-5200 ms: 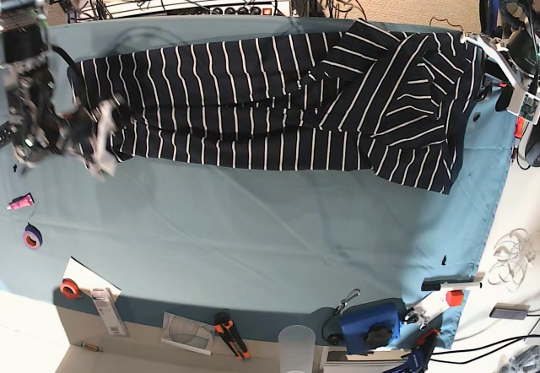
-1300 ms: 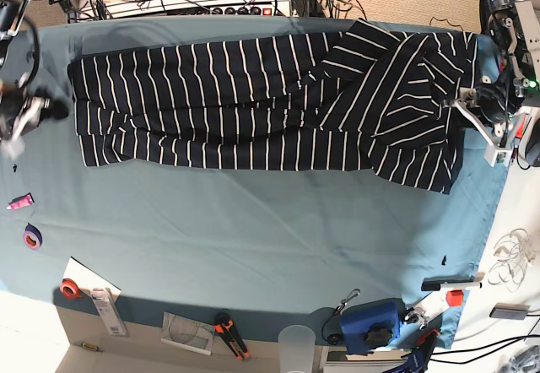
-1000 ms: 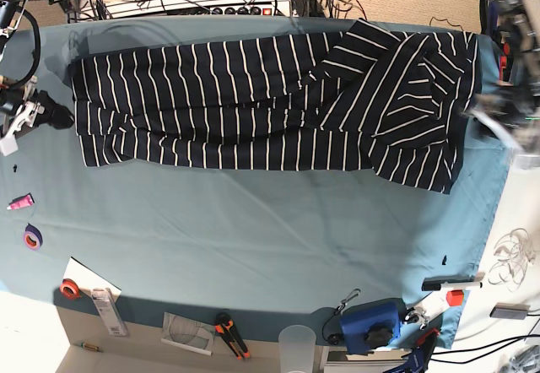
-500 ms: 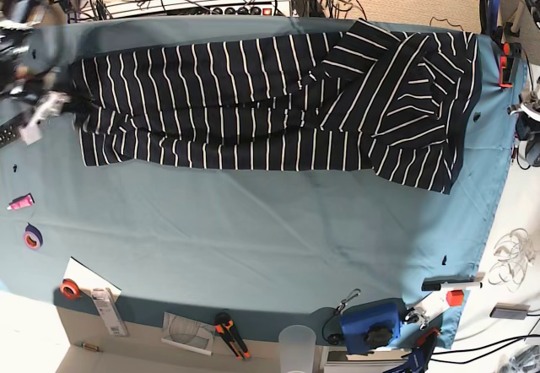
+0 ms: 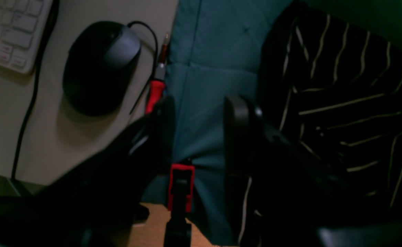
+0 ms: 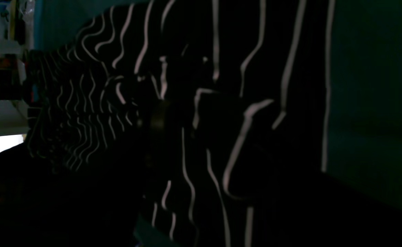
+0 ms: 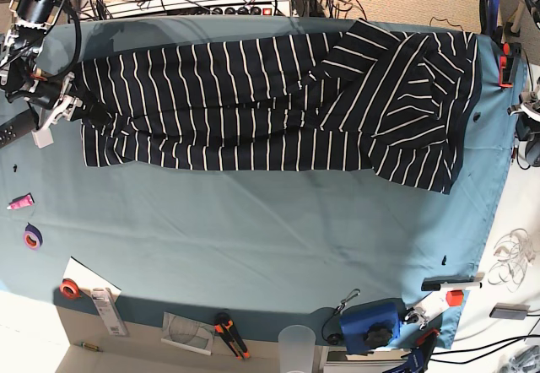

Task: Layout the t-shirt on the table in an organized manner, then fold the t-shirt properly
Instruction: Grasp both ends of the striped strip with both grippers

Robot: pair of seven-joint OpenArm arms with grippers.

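No writing is legible anywhere. Only the left wrist view shows a black computer mouse [image 5: 101, 67] and the open left gripper [image 5: 197, 132] over teal cloth; right gripper [image 7: 63, 107] (state unclear) at the dark striped t-shirt [image 7: 278, 103].

Robotics lab: cabled electronics [image 7: 202, 2], tape rolls [image 7: 69, 288], cutter [image 7: 230, 334].

We see the t-shirt [image 7: 278, 103] stretched across the far half of the tabletop [image 7: 253, 238]. Our right hand [image 7: 67, 107] sits at its left end in the base view. Our left hand [image 5: 195, 130] hangs beyond its right end, beside a mouse [image 5: 99, 67] and keyboard [image 5: 12, 31].
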